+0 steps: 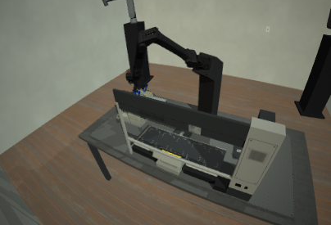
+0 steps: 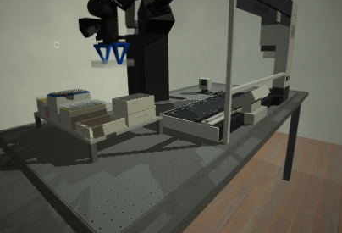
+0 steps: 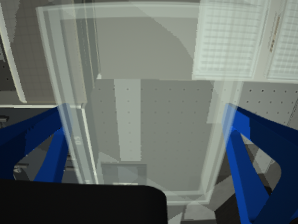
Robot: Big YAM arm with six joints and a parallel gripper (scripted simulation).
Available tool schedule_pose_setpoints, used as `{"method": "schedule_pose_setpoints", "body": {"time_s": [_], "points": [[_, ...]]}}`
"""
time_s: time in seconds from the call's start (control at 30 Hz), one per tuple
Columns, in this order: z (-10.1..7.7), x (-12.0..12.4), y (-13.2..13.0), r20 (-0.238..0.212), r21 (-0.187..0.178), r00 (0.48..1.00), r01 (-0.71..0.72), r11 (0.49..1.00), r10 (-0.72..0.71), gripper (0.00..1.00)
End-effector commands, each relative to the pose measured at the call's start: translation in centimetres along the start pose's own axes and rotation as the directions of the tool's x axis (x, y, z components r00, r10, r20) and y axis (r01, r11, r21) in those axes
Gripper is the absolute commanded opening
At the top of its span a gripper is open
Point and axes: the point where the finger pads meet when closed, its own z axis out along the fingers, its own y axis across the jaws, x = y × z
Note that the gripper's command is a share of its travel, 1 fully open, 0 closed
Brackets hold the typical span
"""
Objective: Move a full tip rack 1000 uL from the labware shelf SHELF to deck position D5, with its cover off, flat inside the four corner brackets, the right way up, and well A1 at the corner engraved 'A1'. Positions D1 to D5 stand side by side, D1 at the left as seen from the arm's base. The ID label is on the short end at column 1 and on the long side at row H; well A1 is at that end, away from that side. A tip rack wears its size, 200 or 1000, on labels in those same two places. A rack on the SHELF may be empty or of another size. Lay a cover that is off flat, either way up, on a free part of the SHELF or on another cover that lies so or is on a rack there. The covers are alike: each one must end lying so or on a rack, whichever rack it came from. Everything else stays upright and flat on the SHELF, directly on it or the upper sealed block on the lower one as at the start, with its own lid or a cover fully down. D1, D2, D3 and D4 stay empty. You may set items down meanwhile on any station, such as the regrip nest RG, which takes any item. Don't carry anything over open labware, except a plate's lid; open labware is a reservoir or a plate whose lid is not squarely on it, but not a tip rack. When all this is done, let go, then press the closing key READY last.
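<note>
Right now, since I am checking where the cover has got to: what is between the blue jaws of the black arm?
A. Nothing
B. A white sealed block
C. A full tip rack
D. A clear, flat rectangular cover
D: the clear, flat rectangular cover hangs level between the blue jaws of the gripper, high above the grey labware shelf, and fills the wrist view.

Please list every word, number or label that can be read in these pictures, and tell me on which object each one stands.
None can be read.
Yellow strip on the dark deck: too blurred.
Grey square on the pale cabinet: no legible text.
Blue-topped tip rack on the shelf: label not legible.
Clear plastic cover in the blue-fingered hand: no text visible.
</note>
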Motion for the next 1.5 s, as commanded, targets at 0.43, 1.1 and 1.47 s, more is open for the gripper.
{"method": "schedule_pose_setpoints", "body": {"time_s": [0.43,1.1,1.47], "points": [[3.1,-0.4,0.8,0.003,-0.011,1.000,-0.001,1.000,0.001,0.00],[6.0,-0.1,0.7,0.001,-0.011,1.000,-0.003,1.000,0.003,0.00],[7.6,0.0,0.7,0.000,-0.010,1.000,-0.004,1.000,0.004,0.00]]}}
